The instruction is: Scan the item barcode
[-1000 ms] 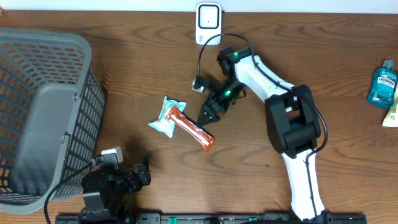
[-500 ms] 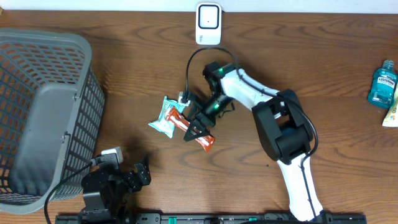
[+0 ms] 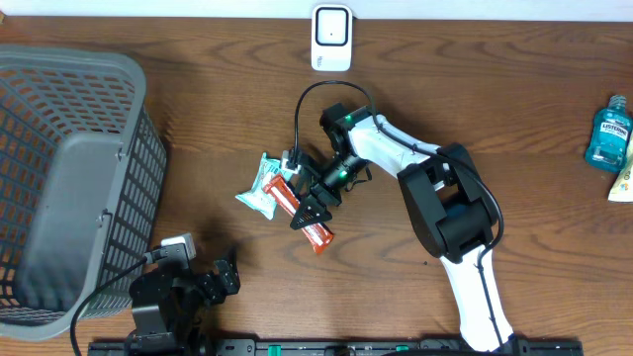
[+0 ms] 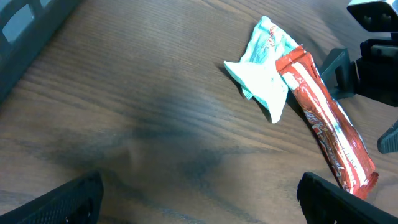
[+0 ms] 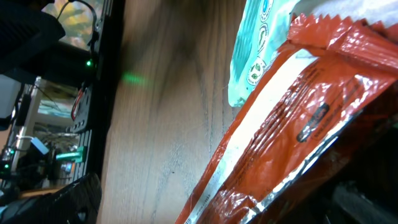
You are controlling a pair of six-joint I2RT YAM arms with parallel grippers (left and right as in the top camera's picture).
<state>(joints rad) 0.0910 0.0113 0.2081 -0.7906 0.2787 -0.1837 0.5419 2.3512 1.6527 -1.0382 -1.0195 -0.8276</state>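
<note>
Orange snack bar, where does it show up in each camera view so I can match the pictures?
Overhead: the orange snack bar lies left of centre, slanting down to the right.
Left wrist: the bar runs diagonally down the right side.
Right wrist: the bar fills the right half, close up.
Shared landmark: the teal wrapper against one end of it.

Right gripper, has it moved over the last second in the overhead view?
Yes. The right gripper has gone toward the picture's lower left, away from the white scanner at the top edge, and is now over the orange snack bar.
</note>
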